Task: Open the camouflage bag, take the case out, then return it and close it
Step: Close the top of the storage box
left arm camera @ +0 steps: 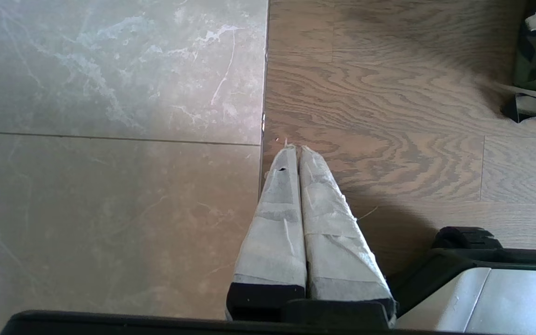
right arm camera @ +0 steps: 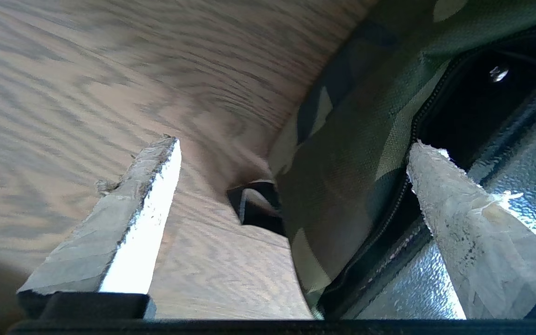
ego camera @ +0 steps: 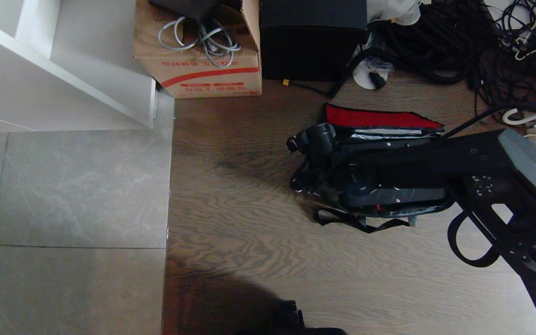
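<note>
My right pincer (right arm camera: pixel 291 153) gapes wide astride one wall of the single camouflage bag (right arm camera: pixel 351 153), lying right of centre with one black case (right arm camera: pixel 519 153) inside; my left pincer (left arm camera: pixel 294 148) is closed.

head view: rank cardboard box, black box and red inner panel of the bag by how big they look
1. cardboard box and black box: look about alike, and both are cut off by the top edge, so I won't rank them.
2. red inner panel: clearly smallest, a narrow strip.
</note>
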{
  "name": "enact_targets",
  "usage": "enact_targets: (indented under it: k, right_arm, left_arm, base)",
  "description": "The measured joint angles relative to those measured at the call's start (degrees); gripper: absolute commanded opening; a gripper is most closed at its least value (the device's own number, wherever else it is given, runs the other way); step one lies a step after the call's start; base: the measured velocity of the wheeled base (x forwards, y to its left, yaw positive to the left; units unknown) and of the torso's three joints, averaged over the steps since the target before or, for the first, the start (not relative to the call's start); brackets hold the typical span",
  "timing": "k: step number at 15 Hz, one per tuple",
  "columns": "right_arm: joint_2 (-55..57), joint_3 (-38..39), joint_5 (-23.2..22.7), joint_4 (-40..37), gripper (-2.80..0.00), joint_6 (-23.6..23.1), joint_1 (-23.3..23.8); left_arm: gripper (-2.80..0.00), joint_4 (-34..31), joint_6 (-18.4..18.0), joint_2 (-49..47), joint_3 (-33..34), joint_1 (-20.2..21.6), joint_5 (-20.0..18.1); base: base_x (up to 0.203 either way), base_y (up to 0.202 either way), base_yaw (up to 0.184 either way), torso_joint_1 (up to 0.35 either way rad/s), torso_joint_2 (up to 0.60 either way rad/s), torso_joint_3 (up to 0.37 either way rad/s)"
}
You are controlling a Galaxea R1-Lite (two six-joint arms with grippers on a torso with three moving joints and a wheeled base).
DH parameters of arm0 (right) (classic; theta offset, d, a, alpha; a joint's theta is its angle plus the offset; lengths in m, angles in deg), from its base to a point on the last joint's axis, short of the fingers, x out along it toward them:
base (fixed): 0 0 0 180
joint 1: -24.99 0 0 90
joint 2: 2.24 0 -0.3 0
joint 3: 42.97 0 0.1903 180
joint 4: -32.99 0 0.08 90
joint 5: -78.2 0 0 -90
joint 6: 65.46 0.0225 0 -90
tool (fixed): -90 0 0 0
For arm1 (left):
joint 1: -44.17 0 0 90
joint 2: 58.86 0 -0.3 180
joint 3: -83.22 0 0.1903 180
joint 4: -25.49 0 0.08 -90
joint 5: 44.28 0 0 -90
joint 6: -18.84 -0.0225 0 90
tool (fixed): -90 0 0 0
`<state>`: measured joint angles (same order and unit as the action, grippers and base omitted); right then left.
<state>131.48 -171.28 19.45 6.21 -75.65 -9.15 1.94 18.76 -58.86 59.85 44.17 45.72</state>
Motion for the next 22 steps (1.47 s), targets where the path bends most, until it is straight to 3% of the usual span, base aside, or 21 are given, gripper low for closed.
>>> enact_targets:
  k: [13, 22]
  right_arm:
    - [5.72, -1.77, 4.41, 5.43, 0.0, -6.54, 0.59]
    - [9.32, -4.09, 1.72, 2.04, 0.0, -5.54, -0.37]
  left_arm:
    - [-2.8, 0.05, 0.0, 0.0, 0.0, 0.0, 0.0]
    - [-2.8, 0.05, 0.0, 0.0, 0.0, 0.0, -0.02]
  base:
    - [0.0, 0.0, 0.0, 0.0, 0.0, 0.0]
    - [0.0, 0.0, 0.0, 0.0, 0.0, 0.0]
